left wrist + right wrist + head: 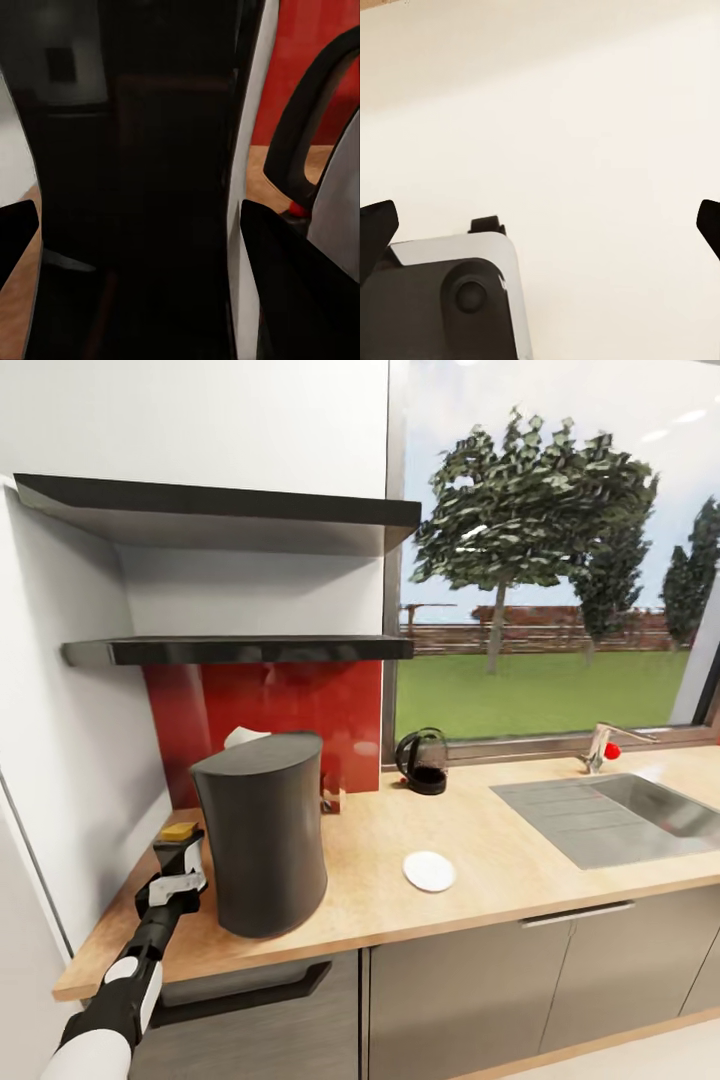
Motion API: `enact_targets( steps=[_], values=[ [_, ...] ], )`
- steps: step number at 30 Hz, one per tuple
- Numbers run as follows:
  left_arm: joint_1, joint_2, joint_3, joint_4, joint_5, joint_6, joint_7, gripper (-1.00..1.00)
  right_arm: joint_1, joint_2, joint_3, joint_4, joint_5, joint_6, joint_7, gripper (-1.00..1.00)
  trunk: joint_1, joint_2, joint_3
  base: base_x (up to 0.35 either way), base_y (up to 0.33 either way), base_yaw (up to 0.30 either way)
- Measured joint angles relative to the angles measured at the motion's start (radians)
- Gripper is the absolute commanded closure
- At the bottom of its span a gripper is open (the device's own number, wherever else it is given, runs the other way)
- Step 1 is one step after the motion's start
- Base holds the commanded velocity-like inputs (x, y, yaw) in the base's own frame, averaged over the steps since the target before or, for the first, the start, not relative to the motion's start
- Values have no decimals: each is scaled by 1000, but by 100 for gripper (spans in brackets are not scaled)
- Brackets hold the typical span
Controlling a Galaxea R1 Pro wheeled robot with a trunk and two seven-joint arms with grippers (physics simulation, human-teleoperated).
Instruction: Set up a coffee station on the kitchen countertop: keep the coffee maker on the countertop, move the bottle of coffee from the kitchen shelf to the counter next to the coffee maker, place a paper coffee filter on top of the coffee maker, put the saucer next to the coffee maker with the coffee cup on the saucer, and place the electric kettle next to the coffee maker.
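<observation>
Your left hand (pixel 180 852) is clenched on the bottle of coffee (pixel 178 831), just beside the coffee maker (pixel 262 830) on the tabletop (pixel 500 870). Set it upright before releasing; your right hand (pixel 540 225) hangs spread.

head: high, facing kitchen countertop (pixel 480 850) | left wrist: tight on bottle of coffee (pixel 135 187) | right wrist: downward

Premises: a domestic kitchen. A long wood-look surface (pixel 480 830) runs over dark grey cabinet fronts (pixel 590 970), with an inset steel sink (pixel 620 815) and tap (pixel 600 745). A red splashback (pixel 290 705) sits beneath two wall shelves (pixel 250 650). A coffee maker (pixel 262 835), kettle (pixel 423 760) and saucer (pixel 429 871) stand on it. The window (pixel 550 560) overlooks a lawn with trees.
</observation>
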State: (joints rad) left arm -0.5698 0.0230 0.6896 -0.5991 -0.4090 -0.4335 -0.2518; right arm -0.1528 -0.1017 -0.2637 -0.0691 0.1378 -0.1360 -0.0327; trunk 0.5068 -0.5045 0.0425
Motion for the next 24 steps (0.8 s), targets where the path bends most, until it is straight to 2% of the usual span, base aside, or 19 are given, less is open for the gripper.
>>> enact_targets(
  steps=[11, 17, 24],
  values=[
    [8, 1, 0, -4, 2, 0, 0, 100, 0, -1, 0, -2, -1, -1, 0, -100, 0, 0, 0, 33, 0, 0],
    [8, 1, 1, -6, 3, 0, 0, 100, 0, -1, 1, -1, -1, -2, 0, -100, 0, 0, 0, 182, 24, 0],
    [8, 1, 2, -7, 4, -1, 1, 100, 0, -1, 1, -1, -1, -2, 0, -100, 0, 0, 0, 30, 4, 0]
  ],
)
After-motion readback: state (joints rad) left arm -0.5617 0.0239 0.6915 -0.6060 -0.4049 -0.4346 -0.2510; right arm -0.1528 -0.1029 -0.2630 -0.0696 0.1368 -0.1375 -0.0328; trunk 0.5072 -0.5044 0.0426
